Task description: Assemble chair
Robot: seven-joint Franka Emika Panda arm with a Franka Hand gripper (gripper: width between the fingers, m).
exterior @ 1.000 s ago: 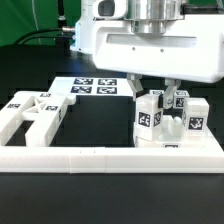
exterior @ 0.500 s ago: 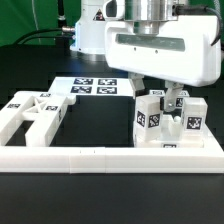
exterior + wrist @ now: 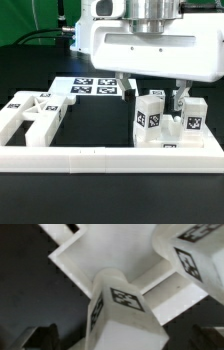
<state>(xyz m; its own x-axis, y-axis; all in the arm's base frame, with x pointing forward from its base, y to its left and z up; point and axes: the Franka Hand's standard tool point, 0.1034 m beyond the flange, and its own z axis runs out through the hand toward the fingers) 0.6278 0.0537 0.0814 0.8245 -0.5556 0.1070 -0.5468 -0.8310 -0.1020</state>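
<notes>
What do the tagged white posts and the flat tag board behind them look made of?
The posts look like matte white plastic: chunky, opaque, crisp-edged blocks with black-and-white tags. The marker board looks like thin printed card or sheet, lying flat; the exact stock is unclear.

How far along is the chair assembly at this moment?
Done: little that shows. A cluster of upright posts stands by the border rail; I cannot tell whether they are joined. In hand: nothing. The gripper hangs open over that cluster, fingers spread. Left: the other chair pieces lie apart at the exterior view's left, not yet attached.
</notes>
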